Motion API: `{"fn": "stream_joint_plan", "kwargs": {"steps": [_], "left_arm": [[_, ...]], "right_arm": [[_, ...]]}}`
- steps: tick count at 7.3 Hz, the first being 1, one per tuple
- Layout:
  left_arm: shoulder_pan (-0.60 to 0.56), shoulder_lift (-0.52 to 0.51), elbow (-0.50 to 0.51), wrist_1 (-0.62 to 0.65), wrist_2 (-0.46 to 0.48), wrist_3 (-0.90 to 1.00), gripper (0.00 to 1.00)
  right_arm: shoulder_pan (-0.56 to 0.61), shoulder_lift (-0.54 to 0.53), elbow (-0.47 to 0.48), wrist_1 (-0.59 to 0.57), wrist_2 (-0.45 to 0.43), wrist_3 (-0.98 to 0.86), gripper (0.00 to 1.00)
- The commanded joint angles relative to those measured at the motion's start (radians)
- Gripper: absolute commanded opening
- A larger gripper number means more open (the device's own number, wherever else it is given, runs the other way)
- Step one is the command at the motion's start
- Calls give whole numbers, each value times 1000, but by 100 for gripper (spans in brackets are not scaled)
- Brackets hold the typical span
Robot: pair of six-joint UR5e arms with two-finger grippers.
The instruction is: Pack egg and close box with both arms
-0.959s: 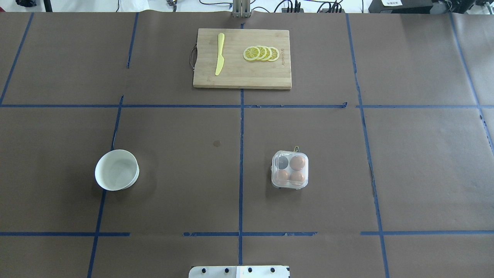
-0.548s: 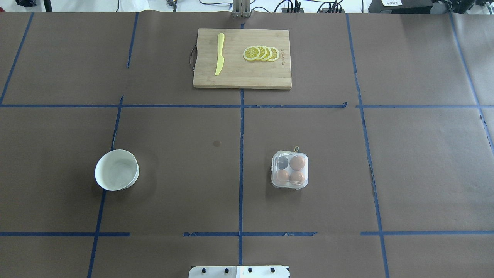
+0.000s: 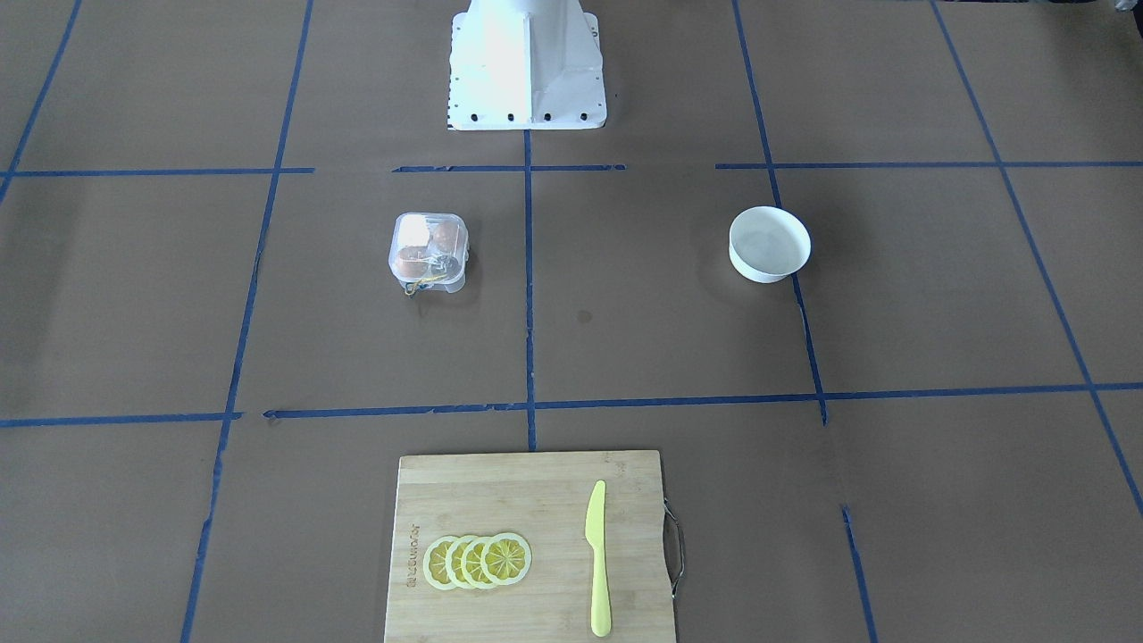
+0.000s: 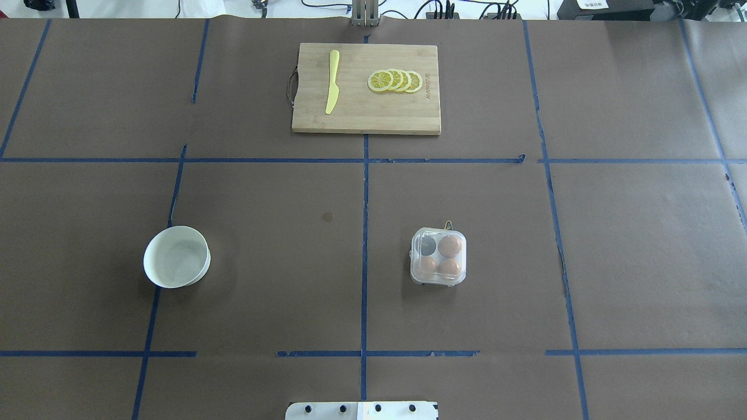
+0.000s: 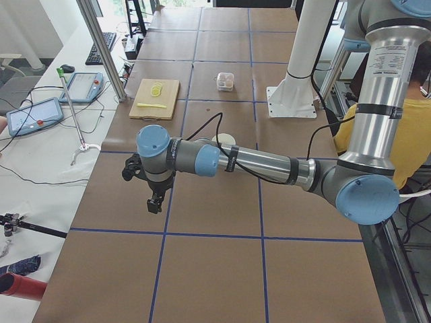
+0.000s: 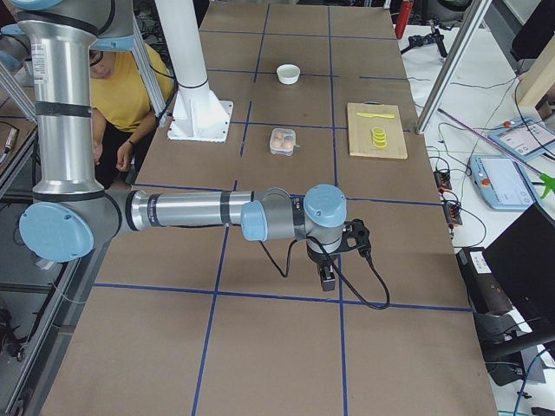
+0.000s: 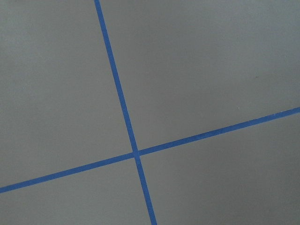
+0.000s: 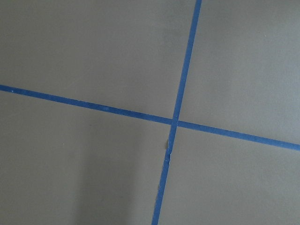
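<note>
The clear box [image 4: 438,256] stands right of the table's middle, with its lid lying down over it. Three orange-brown eggs show inside, one [image 4: 449,245] at the far right and two nearer; the far left cell looks dark and empty. The box also shows in the front view [image 3: 429,252]. Both arms reach out over the table's end parts, far from the box. The left gripper [image 5: 156,202] shows only in the left side view and the right gripper [image 6: 328,279] only in the right side view, both pointing down over bare paper. I cannot tell whether either is open or shut.
A white bowl [image 4: 177,256] with nothing in it stands on the left. A wooden cutting board [image 4: 366,111] at the far edge holds a yellow knife [image 4: 332,81] and lemon slices [image 4: 395,80]. The white pedestal base [image 3: 527,62] is at the near edge. Both wrist views show only brown paper and blue tape.
</note>
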State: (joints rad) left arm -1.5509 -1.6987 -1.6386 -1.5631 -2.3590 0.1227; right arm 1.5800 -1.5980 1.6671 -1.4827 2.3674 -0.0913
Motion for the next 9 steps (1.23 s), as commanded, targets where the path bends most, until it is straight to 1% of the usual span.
{"fn": "stream_joint_plan", "kwargs": {"steps": [1,5,7,8,9], "left_arm": [[0,1,-1,0,1,0,100],[0,-32,-1,1,4,1,100],[0,-30,-1,1,3,3,100],[0,-29,5,1,1,3,100],[0,-22,43,0,1,6,100]], "right_arm": [[-3,-10,3,27,4,2,100],[-15,4,-4,-7,-10,1,100],[-24,4,-4,-10,-13,1,100],[-29,6,-6,-11,-13,1,100],[-28,6,-6,-11,-10,1,100]]}}
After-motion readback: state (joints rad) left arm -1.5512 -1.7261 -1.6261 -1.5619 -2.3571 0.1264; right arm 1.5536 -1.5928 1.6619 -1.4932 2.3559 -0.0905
